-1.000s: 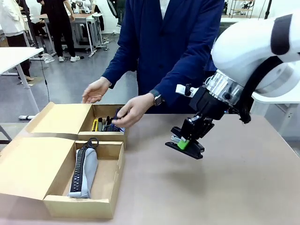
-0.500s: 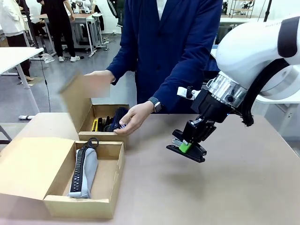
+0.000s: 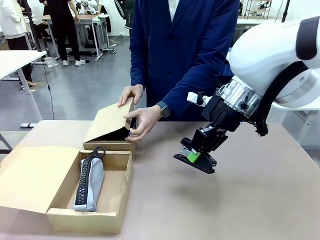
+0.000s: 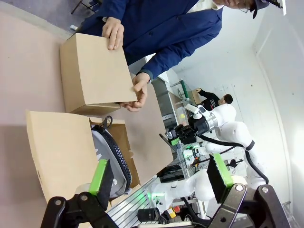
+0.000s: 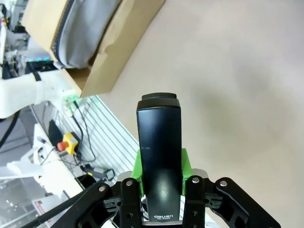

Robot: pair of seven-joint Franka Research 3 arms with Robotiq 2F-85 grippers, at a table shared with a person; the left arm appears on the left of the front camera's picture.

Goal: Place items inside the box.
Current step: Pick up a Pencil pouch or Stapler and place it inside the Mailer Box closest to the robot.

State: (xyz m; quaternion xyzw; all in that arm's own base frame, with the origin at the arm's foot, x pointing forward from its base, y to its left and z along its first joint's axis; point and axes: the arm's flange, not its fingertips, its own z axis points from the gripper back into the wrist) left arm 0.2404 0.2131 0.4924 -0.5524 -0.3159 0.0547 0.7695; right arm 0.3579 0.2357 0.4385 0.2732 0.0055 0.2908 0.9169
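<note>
The right tool (image 3: pixel 194 156) pinches the black stapler (image 3: pixel 202 166) above the desk (image 3: pixel 260 200), right of the open near box (image 3: pixel 124 175) holding the grey pencil case (image 3: pixel 90 181), likely bound there since the person's hands (image 3: pixel 142 122) tip the far box's lid (image 3: pixel 109 122) nearly shut (the left tool (image 4: pixel 160 175) hangs spread, empty).

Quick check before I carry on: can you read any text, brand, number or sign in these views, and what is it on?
"deli": small white print at the near end of the black stapler clamped in the right gripper, seen in the right wrist view.
The characters right after "deli" are too small to read.
No print shows on the near box or the far box.
</note>
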